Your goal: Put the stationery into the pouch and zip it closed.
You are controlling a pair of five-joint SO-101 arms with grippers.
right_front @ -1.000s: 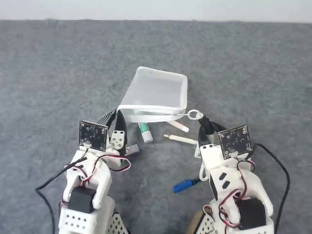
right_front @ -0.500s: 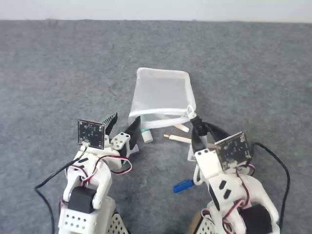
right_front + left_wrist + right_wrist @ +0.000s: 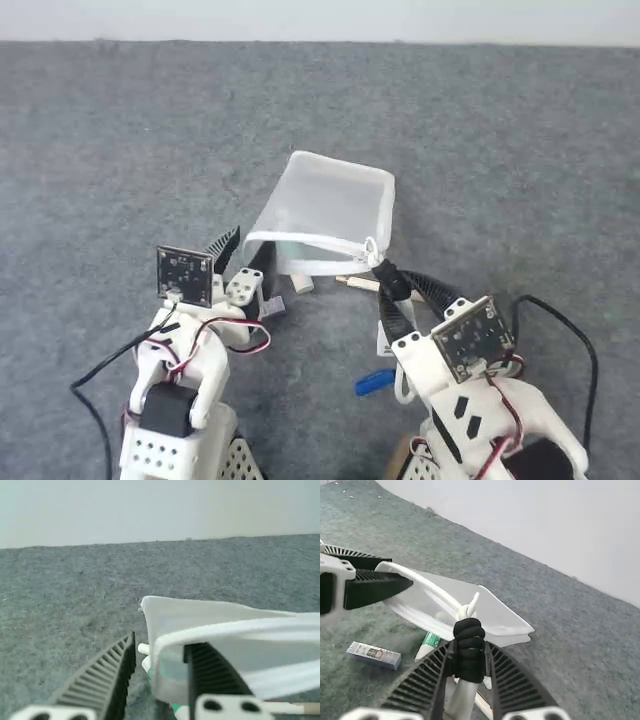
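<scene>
A translucent white pouch (image 3: 335,200) lies mid-table, its zipper edge lifted. My right gripper (image 3: 392,285) is shut on the black knotted zipper-pull cord (image 3: 468,640), just below the pouch (image 3: 485,607). At the pouch's other end my left gripper (image 3: 243,255) is open and straddles the corner. One finger (image 3: 212,672) sits behind the pouch wall (image 3: 240,625), the other (image 3: 112,672) outside it. Loose stationery lies outside by the mouth: a green-and-white glue stick (image 3: 429,644), a small boxed eraser (image 3: 272,305), a cream pen (image 3: 357,283) and a blue-capped item (image 3: 375,381).
Grey felt (image 3: 120,150) covers the table, with open room to the left, right and behind the pouch. A pale wall (image 3: 545,525) rises beyond the far edge. Both arm bases and their cables crowd the near edge.
The right gripper drew the zipper pull leftward and toward the arms, lifting the pouch's edge. The left gripper opened, came off the pouch corner, and now straddles it again.
</scene>
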